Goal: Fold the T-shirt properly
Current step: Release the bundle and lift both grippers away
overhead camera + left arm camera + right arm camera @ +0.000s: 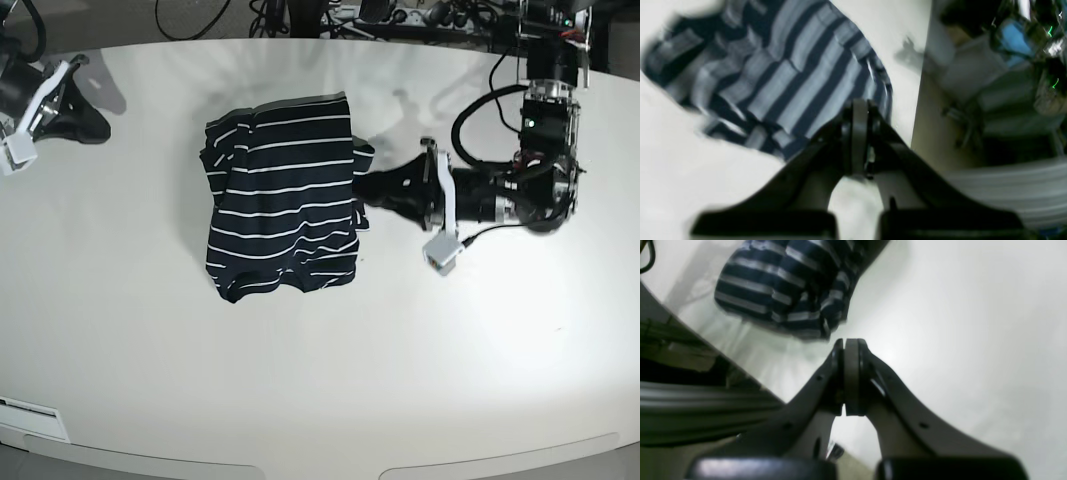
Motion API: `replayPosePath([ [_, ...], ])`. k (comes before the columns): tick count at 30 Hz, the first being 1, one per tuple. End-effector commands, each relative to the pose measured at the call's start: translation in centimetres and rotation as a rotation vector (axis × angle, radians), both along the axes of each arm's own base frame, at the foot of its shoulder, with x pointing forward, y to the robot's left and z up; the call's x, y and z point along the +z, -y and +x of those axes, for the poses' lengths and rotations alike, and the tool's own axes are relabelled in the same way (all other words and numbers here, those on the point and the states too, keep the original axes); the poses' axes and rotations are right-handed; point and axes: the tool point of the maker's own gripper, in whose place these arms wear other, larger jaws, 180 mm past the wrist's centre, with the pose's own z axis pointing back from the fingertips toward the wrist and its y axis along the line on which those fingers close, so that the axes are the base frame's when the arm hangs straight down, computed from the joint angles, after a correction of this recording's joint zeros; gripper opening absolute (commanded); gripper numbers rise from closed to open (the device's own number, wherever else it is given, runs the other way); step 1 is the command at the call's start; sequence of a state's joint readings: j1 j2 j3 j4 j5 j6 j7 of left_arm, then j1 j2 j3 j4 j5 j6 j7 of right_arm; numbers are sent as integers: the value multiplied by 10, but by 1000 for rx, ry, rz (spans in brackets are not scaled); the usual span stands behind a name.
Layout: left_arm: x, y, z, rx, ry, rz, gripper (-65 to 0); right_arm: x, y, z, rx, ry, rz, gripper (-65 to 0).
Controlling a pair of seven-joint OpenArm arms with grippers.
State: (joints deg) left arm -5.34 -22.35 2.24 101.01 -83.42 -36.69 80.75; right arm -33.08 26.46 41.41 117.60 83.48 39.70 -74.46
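The T-shirt point(285, 210), dark navy with thin white stripes, lies folded into a rough rectangle left of the table's middle. It also shows in the left wrist view point(790, 76) and the right wrist view point(783, 283). My left gripper point(858, 108) is shut, with its tips at the shirt's right edge; I see no fabric between the fingers. In the base view it point(368, 190) touches that edge. My right gripper point(848, 343) is shut and empty, above bare table and apart from the shirt. In the base view it point(95, 128) sits at the far left.
The white table point(500, 380) has a curved front edge. Cables and equipment point(400, 15) lie along its back edge. The left wrist view shows the table's edge point(920, 83) with clutter beyond it. The left arm's base point(545, 150) stands at the right.
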Motion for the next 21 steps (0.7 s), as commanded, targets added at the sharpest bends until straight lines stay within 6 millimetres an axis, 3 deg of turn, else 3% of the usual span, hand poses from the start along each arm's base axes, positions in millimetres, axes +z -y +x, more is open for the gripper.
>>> replayPosePath([
  [1, 14, 0, -9, -25, 52, -12, -650, 6, -1, -4, 16, 8, 3, -650],
  [5, 14, 0, -74, -126, 64, 41, -650, -10, -4, -36, 52, -116, -30, -650],
  [8, 19, -7, -108, -146, 62, 76, -650, -11, -12, -56, 97, -167, -57, -650],
  [14, 24, -29, -147, -74, 10, 150, -650, -3, -34, -96, 195, -240, -91, -650],
  [21, 9, -54, -195, 2, -193, 220, -650, -9, -36, -148, 211, -422, -75, -650],
])
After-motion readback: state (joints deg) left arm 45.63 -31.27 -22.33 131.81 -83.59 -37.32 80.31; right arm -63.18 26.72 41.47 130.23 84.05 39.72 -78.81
